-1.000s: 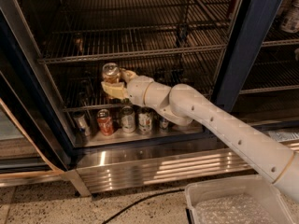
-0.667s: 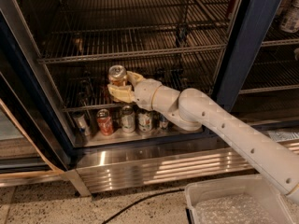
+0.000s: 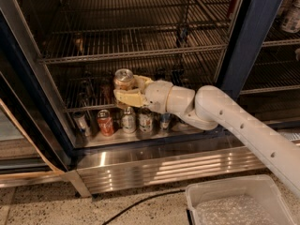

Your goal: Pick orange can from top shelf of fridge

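Observation:
The orange can (image 3: pixel 123 79), copper-coloured with a silver lid, is held upright in my gripper (image 3: pixel 127 91), whose pale fingers are shut around it. Can and gripper hang in front of the open fridge (image 3: pixel 248 36), level with a lower wire rack, free of any shelf. The top shelf (image 3: pixel 136 52), a chrome wire rack, runs across above the can and carries nothing near it. My white arm reaches in from the lower right.
On the fridge floor stand a red can (image 3: pixel 105 122), white-and-green cans (image 3: pixel 128 119) and further cans to their right. A ribbed steel base panel (image 3: pixel 164 165) lies below. A clear plastic bin (image 3: pixel 239 203) sits at bottom right, a black cable (image 3: pixel 140 203) on the floor.
The gripper has carried the orange can slightly to the right and outward from the shelves, staying shut on it.

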`<state>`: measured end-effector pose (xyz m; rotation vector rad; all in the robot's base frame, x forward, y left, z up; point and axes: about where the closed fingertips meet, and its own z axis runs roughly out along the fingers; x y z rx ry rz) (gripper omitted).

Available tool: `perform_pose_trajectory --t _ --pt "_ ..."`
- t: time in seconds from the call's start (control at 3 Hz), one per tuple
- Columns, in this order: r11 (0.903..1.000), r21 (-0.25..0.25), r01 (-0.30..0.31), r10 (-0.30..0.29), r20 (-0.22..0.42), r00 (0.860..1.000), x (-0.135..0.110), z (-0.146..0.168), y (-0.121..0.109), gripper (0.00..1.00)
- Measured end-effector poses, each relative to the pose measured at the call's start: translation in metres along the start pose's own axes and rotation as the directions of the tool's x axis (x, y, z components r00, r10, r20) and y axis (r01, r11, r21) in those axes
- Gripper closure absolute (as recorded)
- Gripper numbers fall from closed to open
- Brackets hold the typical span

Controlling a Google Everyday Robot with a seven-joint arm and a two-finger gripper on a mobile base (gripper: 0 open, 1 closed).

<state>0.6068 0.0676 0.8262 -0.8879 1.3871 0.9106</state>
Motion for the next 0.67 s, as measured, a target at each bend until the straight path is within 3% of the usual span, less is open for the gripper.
perform_pose_trajectory --t 0.33,0.67 --pt "0.999 -0.045 -0.005 0.004 -0.006 1.0 -0.0002 -0.001 0.0109 1.0" --pt "0.999 -0.045 -0.005 0.004 -0.006 1.0 -0.0002 -0.001 0.0109 1.0"
